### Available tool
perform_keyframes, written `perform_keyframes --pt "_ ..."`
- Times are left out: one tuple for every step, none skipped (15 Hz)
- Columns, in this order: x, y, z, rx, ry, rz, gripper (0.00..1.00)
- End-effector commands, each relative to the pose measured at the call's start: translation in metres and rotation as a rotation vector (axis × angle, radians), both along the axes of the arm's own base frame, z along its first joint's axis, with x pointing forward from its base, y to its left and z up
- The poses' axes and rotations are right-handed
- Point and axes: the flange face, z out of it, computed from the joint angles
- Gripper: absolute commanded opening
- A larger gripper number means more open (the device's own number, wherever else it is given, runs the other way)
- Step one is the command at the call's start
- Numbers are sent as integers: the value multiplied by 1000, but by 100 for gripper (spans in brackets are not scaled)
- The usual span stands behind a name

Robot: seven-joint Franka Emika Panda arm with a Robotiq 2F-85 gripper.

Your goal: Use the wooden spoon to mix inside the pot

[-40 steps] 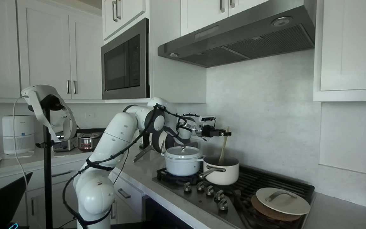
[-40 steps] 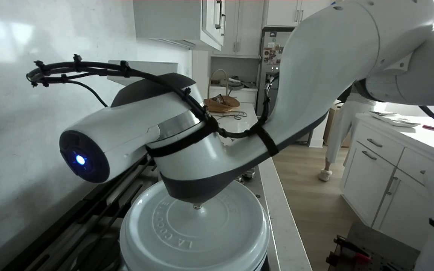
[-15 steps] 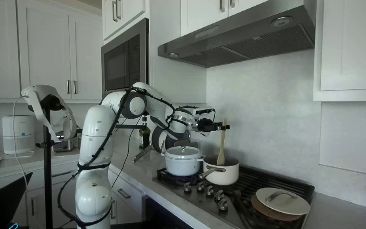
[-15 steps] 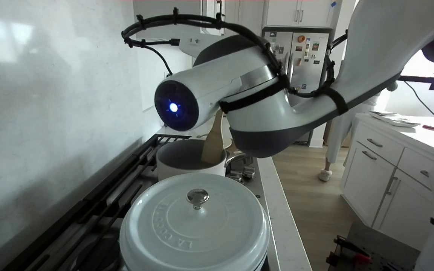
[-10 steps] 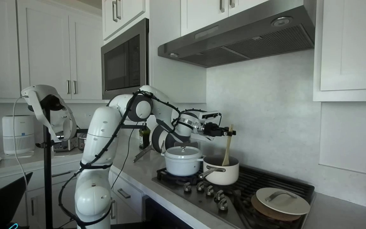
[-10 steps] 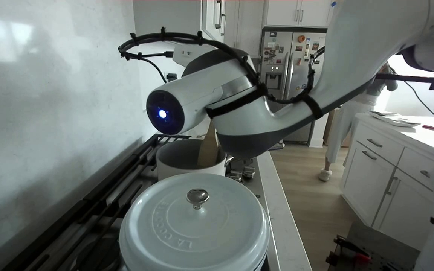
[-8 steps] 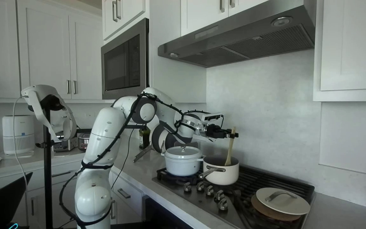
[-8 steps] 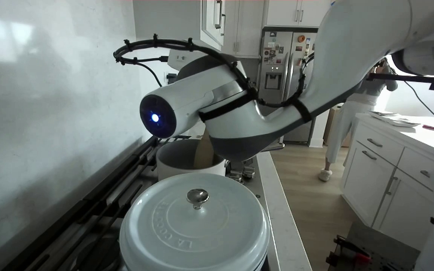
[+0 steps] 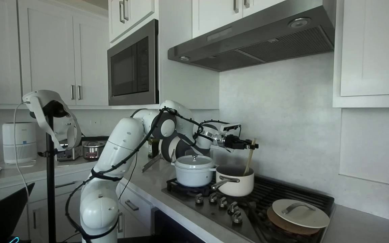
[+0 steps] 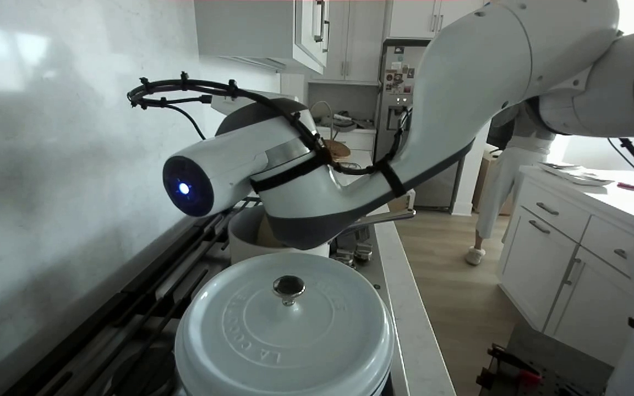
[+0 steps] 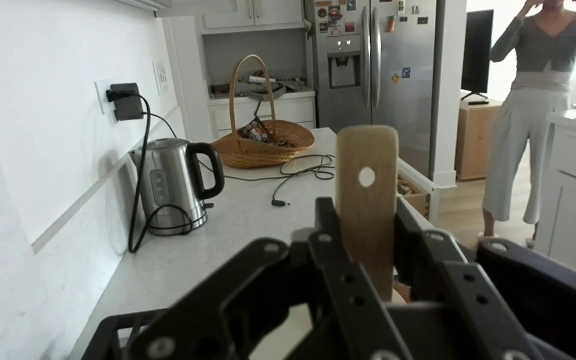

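1. The fingers point(image 11: 326, 220) grasp the spoon point(image 11: 367, 215) by its handle, right of centre in the wrist view.
2. In an exterior view, it leans inside the pot point(image 9: 241, 187), lower right of centre.

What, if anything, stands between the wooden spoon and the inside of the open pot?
Nothing visible. The end effector holds the wooden spoon by its handle, and the spoon's lower end is inside the open pot. A cream lid lies apart from the pot. The pot's floor can't be seen.
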Motion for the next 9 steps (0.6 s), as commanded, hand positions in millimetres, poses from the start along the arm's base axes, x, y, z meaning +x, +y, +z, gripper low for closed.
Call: perform_keyframes --pt "-1 19 5 19 -6 33 7" --pt "-8 26 6 19 -10 45 7" --pt "-14 30 6 21 -10 58 7" --pt "-20 36 6 22 -8 68 7" --pt "-26 41 4 23 -7 78 7" --pt "-33 45 5 30 -6 89 7" --pt "-40 48 5 33 -1 99 7" --pt "-46 50 7 38 -1 105 7" --pt "-54 52 10 46 -1 108 7"
